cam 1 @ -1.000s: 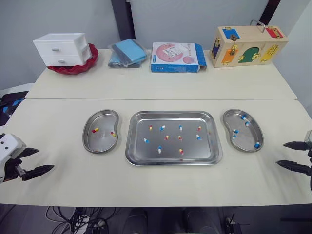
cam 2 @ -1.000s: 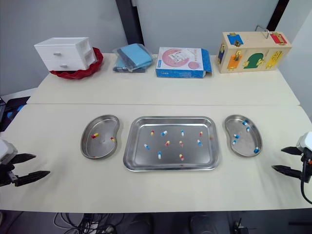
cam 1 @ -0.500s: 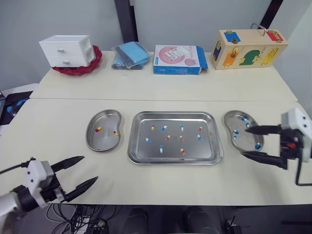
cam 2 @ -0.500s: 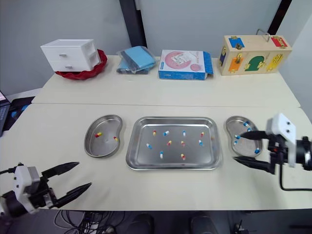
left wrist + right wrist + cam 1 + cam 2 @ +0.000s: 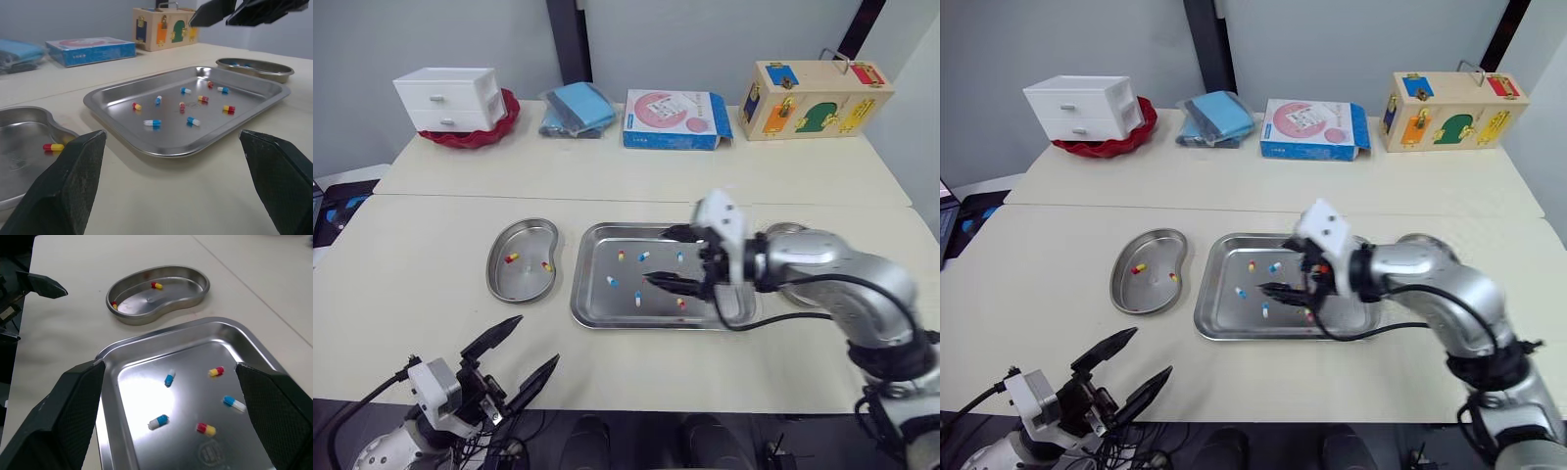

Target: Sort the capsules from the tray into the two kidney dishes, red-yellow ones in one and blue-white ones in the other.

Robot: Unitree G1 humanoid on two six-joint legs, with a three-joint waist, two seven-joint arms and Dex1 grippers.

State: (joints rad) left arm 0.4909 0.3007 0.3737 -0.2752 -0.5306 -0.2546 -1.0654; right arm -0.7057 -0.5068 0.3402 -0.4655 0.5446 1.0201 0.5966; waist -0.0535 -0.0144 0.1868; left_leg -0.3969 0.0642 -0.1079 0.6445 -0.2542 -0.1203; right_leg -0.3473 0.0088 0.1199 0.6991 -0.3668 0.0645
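The steel tray (image 5: 595, 305) lies mid-table with several red-yellow and blue-white capsules (image 5: 643, 257) scattered in it. Two red-yellow capsules (image 5: 510, 258) rest in the left kidney dish (image 5: 522, 284). My right arm largely covers the right kidney dish (image 5: 1420, 238). My right gripper (image 5: 656, 257) hovers open over the middle of the tray, with nothing between its fingers. My left gripper (image 5: 537, 339) stands open and empty at the table's front edge, in front of the left dish. In the left wrist view the tray (image 5: 122, 95) lies ahead.
Along the back of the table stand a white drawer unit (image 5: 445, 98) on a red dish, a blue packet (image 5: 576, 106), a pink-and-blue box (image 5: 674, 117) and a wooden lock box (image 5: 818, 86). Bare tabletop surrounds the dishes.
My right gripper has swung left from beside the right dish to above the tray. My left gripper has moved right along the front edge. Both stay open.
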